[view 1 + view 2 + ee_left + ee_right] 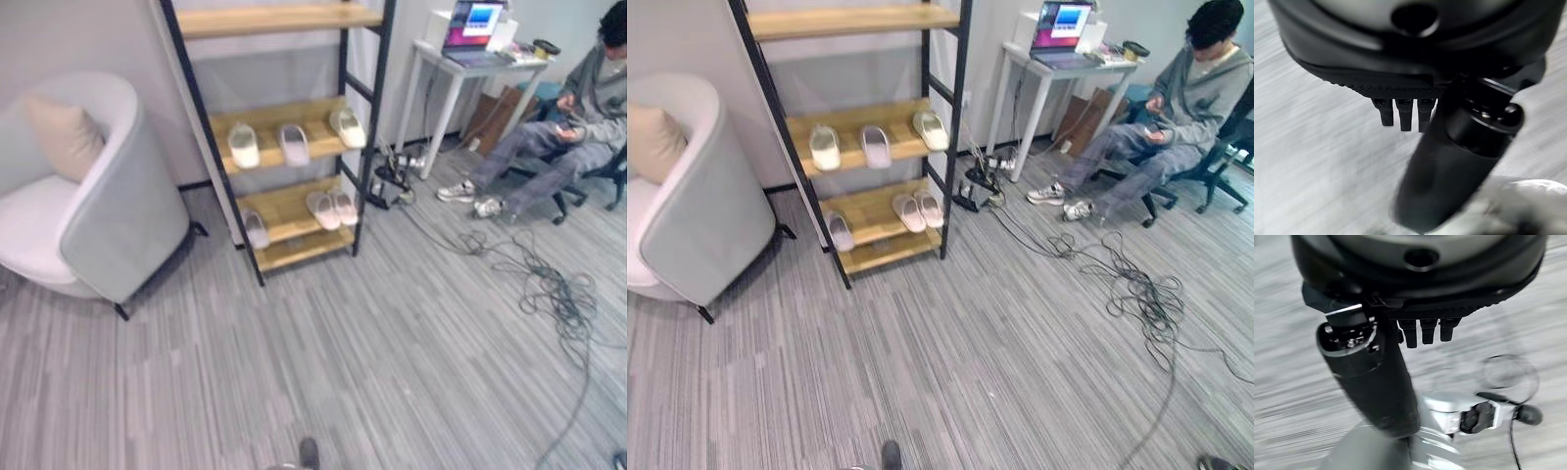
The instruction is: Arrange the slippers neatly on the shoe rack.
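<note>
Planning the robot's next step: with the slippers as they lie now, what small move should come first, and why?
Probably step closer to the shoe rack. It stands well off across the carpet, and both hands, left and right, hold nothing. The lone slipper sits apart from the pair on the lower shelf, so it seems the one to straighten.

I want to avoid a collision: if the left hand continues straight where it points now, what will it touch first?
Probably only the grey carpet floor. The left hand holds nothing and points at bare carpet; depth is unclear.
</note>
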